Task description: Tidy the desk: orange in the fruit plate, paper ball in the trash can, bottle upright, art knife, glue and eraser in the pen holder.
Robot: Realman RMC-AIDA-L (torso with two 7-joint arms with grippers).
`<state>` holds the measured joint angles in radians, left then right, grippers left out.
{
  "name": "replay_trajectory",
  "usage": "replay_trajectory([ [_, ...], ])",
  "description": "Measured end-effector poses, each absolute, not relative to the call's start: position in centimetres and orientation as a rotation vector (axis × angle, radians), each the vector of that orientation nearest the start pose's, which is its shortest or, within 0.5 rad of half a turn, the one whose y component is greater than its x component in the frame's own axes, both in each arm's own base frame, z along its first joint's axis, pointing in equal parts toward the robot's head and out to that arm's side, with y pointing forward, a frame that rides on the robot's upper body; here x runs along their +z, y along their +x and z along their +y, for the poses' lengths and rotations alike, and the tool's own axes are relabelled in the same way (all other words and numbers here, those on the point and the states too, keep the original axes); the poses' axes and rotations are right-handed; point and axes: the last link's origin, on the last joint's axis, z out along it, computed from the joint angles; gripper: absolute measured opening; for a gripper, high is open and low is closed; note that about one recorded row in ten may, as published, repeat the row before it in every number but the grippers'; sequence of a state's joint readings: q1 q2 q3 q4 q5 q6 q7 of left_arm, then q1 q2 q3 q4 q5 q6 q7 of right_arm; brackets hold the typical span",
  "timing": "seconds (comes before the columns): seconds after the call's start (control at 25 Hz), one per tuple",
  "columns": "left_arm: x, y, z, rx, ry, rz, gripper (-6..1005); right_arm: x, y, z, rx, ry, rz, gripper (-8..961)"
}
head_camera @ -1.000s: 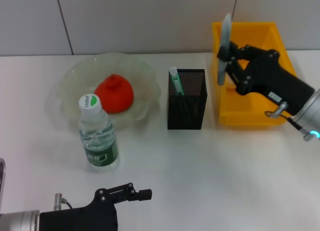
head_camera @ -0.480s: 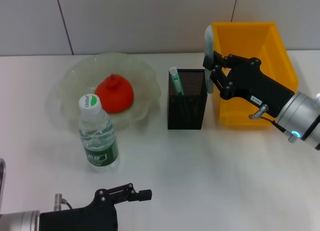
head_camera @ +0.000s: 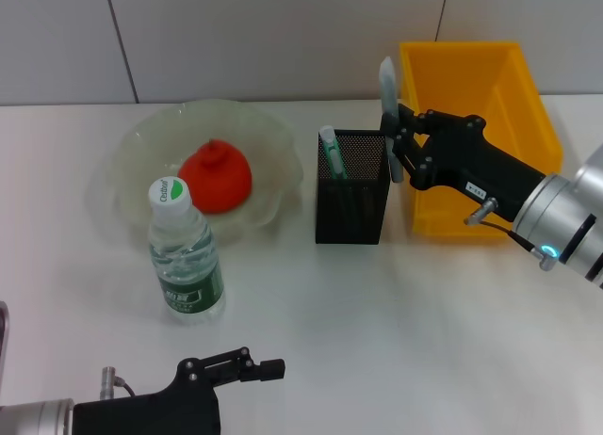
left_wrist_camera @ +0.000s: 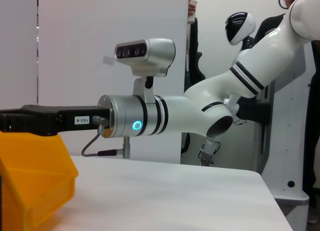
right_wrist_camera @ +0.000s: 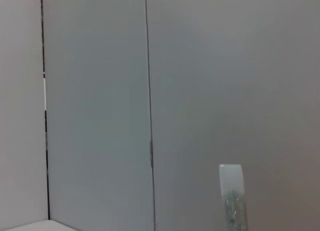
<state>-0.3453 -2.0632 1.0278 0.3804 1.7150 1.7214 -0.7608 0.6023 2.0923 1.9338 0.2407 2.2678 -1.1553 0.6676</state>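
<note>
The orange [head_camera: 216,176] sat in the fruit plate [head_camera: 141,138] and the bottle [head_camera: 185,254] stood upright; the right pincer [head_camera: 394,134] gripped the art knife [head_camera: 387,110] beside the pen holder [head_camera: 351,186].

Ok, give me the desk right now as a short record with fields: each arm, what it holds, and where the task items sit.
right gripper: shut on a pale stick-shaped item, held upright beside the right rim of the pen holder
left gripper: parked low at the near edge, holding nothing
pen holder contents: one green-and-white stick
orange: in the fruit plate
bottle: upright, in front of the plate
yellow bin: right of the holder
</note>
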Motion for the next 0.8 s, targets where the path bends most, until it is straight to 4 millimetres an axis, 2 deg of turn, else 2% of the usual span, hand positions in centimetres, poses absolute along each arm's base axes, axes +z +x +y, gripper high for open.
replay_trajectory([
  [0.28,-5.0,-28.3,22.5,-0.98,-2.85,-0.156,807,-3.8,23.2,37.0,0.98,-2.179,0.342,135],
  [0.64,-5.0,-28.2,22.6,-0.978,-2.85,-0.146,807,-4.0,22.0,37.8,0.974,-2.196,0.288,135],
  [0.8,-5.0,-28.2,22.6,-0.977,-2.851,-0.143,807,-4.1,21.9,38.5,0.962,-2.189,0.343,134],
])
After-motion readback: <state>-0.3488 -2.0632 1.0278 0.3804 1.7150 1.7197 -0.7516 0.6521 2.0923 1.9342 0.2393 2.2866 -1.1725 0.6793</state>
